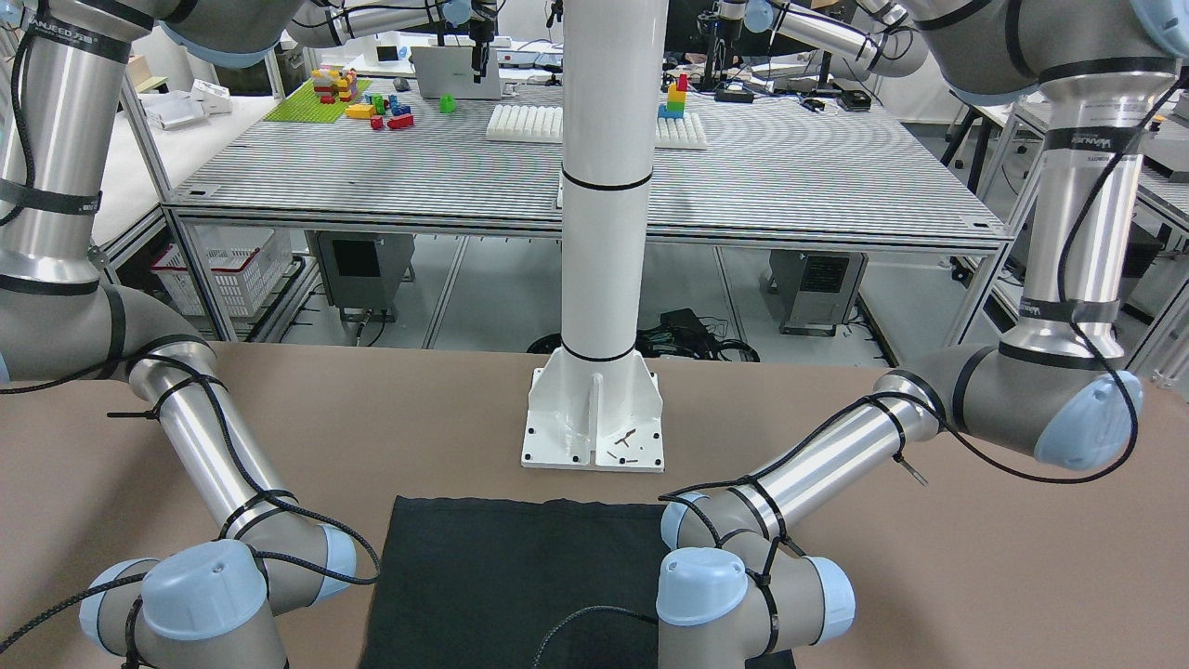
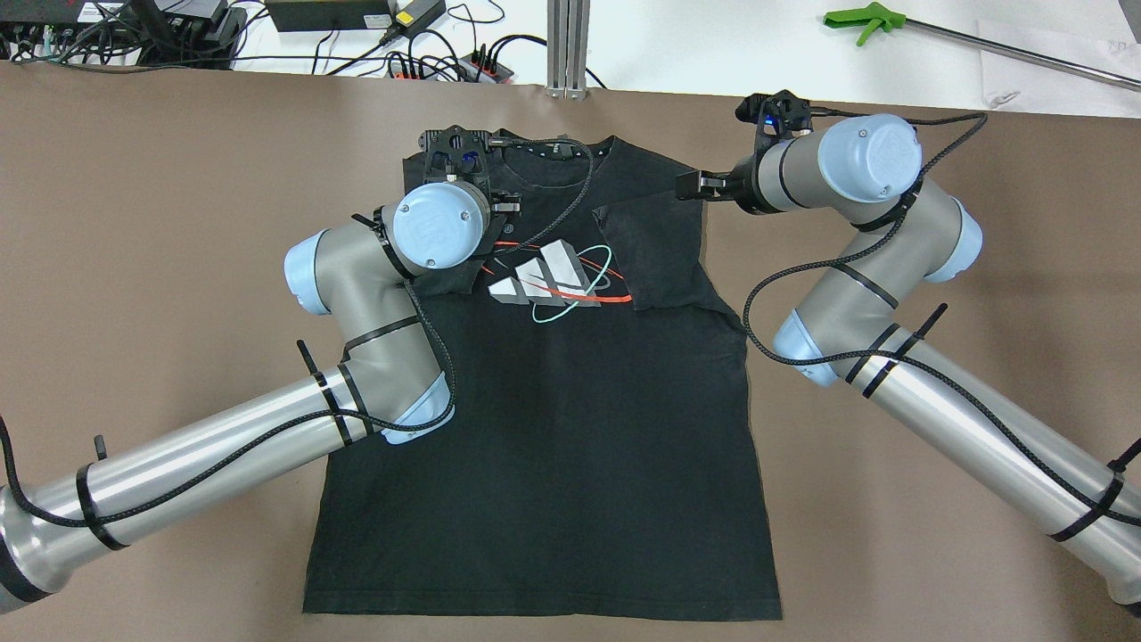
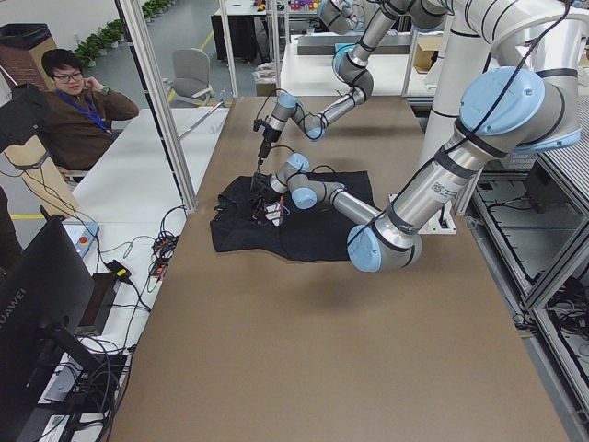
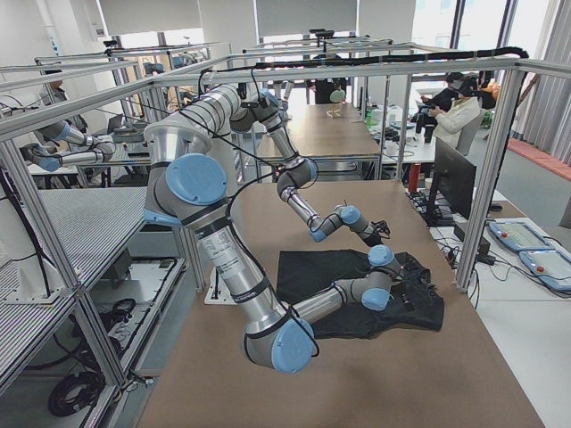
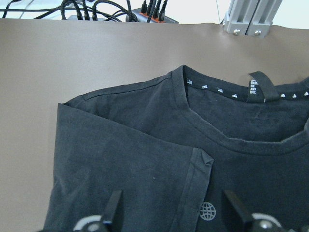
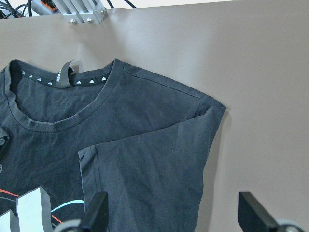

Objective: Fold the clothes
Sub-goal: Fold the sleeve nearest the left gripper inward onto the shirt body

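Observation:
The clothes are one black T-shirt [image 2: 553,446] lying flat and face up on the brown table, its hem toward the robot. Both short sleeves are folded inward over the chest beside a white, red and teal logo [image 2: 553,281]. My left gripper [image 5: 174,212] hovers open over the folded sleeve [image 5: 125,164] near the collar [image 5: 217,135]; it holds nothing. My right gripper [image 6: 175,212] is open above the other folded sleeve [image 6: 154,164], also holding nothing. From overhead, the left gripper [image 2: 499,214] sits by the collar and the right gripper [image 2: 695,185] at the shoulder edge.
The white robot column base [image 1: 593,418] stands behind the shirt's hem [image 1: 502,557]. Cables and a power strip [image 2: 428,62] line the far table edge beside an aluminium post [image 2: 568,45]. A green tool [image 2: 860,20] lies beyond. A seated person [image 3: 69,101] is off the table's side.

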